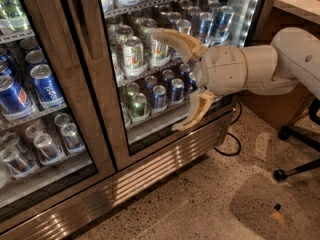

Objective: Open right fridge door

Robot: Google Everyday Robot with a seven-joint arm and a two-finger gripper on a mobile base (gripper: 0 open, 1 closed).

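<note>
Near R fridge door (104, 119): splayed fingers (176, 40)

Office pantry: stocked fridge (150, 183), swivel-chair base (299, 170); pincer (164, 80) just before fridge.

one arm reaching in from the right, gripper (164, 80) spread wide at mid-view

the two tan fingers (180, 40) stand far apart, one above the other: the upper curves out leftward, the lower hangs down and left, nothing between them. just right of the fingers sits the thick white wrist (232, 69), lying level, and beyond it the arm (295, 54) runs off the right edge.
</note>
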